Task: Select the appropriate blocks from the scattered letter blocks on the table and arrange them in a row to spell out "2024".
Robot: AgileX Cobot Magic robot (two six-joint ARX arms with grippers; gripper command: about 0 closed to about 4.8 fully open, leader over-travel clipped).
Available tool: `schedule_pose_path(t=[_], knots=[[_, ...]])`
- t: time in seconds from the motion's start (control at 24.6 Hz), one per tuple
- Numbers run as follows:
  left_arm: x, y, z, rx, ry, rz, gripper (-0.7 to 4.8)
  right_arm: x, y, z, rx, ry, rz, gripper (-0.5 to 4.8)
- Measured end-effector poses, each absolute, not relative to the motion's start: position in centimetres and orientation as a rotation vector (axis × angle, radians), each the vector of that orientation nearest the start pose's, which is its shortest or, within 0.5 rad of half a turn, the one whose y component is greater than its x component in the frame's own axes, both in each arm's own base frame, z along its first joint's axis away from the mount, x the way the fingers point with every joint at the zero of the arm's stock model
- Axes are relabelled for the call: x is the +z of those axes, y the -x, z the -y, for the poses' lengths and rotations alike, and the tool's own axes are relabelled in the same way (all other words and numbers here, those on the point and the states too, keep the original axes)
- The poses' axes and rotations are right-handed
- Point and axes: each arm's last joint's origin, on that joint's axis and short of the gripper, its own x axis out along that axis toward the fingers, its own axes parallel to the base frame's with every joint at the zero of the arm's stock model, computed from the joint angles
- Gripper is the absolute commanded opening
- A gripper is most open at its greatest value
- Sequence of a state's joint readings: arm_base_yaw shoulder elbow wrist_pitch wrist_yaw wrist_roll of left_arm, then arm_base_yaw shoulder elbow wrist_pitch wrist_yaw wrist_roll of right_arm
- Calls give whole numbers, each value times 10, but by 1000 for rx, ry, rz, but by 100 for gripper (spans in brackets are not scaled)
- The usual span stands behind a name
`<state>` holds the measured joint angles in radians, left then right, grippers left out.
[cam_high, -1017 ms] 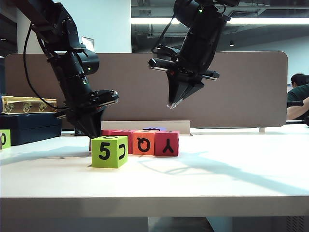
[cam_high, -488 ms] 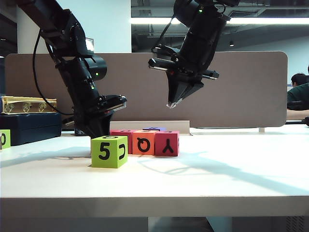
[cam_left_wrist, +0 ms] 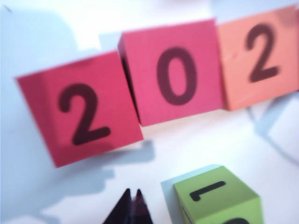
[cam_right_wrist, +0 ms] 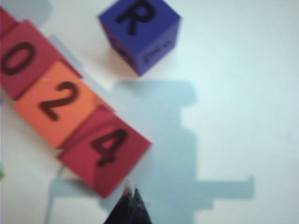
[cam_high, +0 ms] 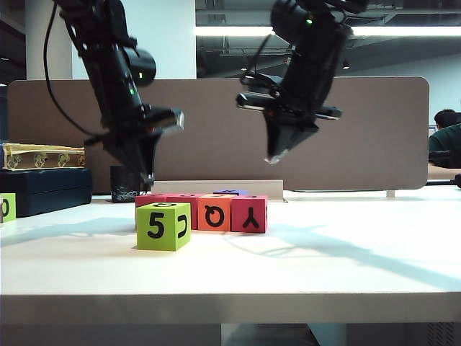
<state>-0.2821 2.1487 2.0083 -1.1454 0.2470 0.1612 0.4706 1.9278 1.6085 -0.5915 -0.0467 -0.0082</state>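
Observation:
Four blocks stand in a row on the white table (cam_high: 324, 252), tops reading 2, 0, 2, 4: pink 2 (cam_left_wrist: 79, 109), pink 0 (cam_left_wrist: 175, 77), orange 2 (cam_left_wrist: 259, 56), pink 4 (cam_right_wrist: 105, 149). The first pink block sits slightly askew against the 0. From the front the orange one shows Q (cam_high: 214, 213) and the end pink one Y (cam_high: 249, 213). My left gripper (cam_high: 146, 180) hangs shut and empty above the row's left end, with its tips (cam_left_wrist: 132, 193) beside the lime-green cube. My right gripper (cam_high: 272, 160) hovers shut and empty above the right end, over the table by the 4 block (cam_right_wrist: 132, 191).
A lime-green cube marked 5 (cam_high: 163, 225) stands just in front of the row's left end. A purple cube with R on top (cam_right_wrist: 140, 32) lies behind the row. Another green cube (cam_high: 7, 207), a dark box (cam_high: 43, 189) and a black cup (cam_high: 124, 186) are at the left.
My left gripper has lifted from table level behind the green cube to just above the blocks. The right gripper has shifted slightly to the right. The blocks stayed put.

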Motion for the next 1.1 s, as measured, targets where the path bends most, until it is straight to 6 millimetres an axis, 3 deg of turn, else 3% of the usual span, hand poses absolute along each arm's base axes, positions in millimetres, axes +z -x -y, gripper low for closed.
schedule_pose_path(t=[0.12,0.2,0.28,0.53,0.77,1.1], knots=[[279,-421,129,-555,-161,-1203,-6,244,-384,-185,456,194,-930,-1],[310,-416,128,-561,-165,-1116,-6,222,-390,-183,444,199,-1001,-1],[328,-412,127,-576,-157,-1065,-6,214,-391,-184,449,198,-1024,-1],[361,-403,127,-660,-110,-961,-6,201,-398,-188,472,166,-1033,-1],[376,-399,126,-664,-109,-917,-6,184,-403,-192,492,130,-1055,-1],[375,-399,126,-665,-107,-924,-6,187,-409,-195,496,98,-984,-1]])
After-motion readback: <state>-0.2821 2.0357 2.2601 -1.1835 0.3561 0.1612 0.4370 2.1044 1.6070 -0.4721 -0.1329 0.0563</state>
